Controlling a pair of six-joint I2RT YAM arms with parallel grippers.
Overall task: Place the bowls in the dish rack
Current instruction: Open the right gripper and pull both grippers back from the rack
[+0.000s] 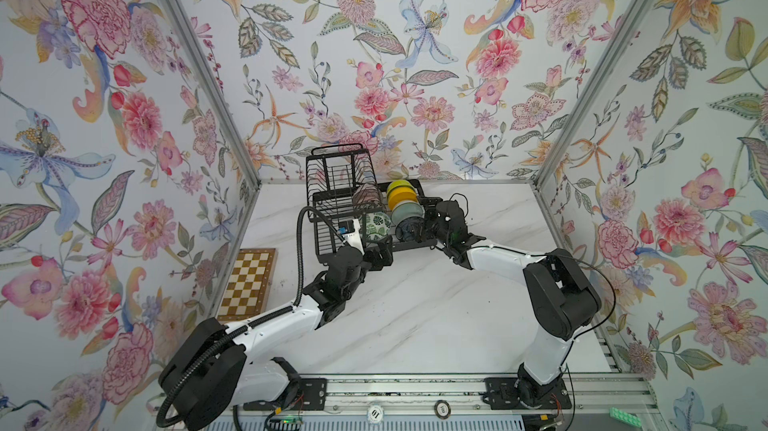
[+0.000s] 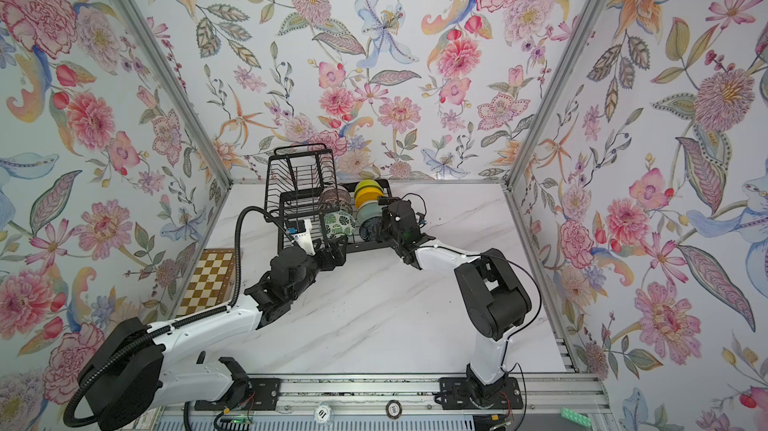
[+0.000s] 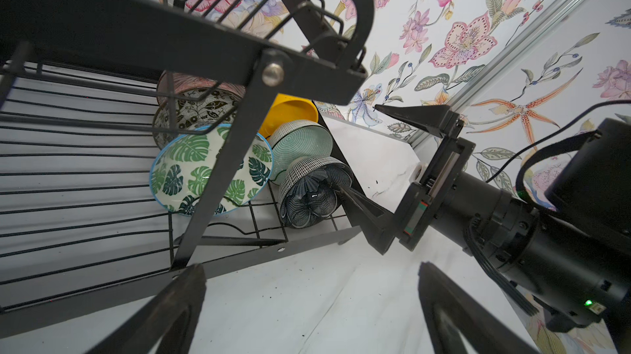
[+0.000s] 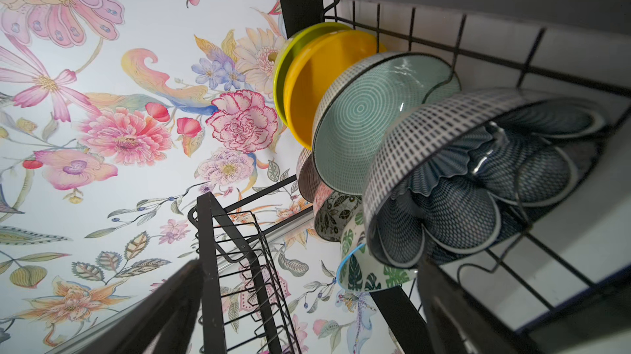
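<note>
The black wire dish rack (image 1: 332, 184) stands at the back of the table in both top views. Several bowls stand on edge in its lower tray. One row holds lime green (image 4: 283, 62), orange-yellow (image 4: 317, 86), pale celadon (image 4: 362, 120) and dark blue patterned (image 4: 461, 198). Beside them are pink ribbed (image 3: 191, 81), black-and-white (image 3: 201, 110) and green-leaf (image 3: 191, 171). My right gripper (image 3: 356, 147) is open wide, with one fingertip at the dark blue bowl's rim and the other up in the air. My left gripper (image 3: 310, 277) is open and empty, raised at the rack's front edge.
A brown-and-cream chessboard (image 1: 249, 283) lies against the left wall. The rack's raised upper basket (image 2: 299, 171) hangs over the left half of the tray. White marble tabletop (image 1: 415, 308) stretches in front of the rack between the two arms.
</note>
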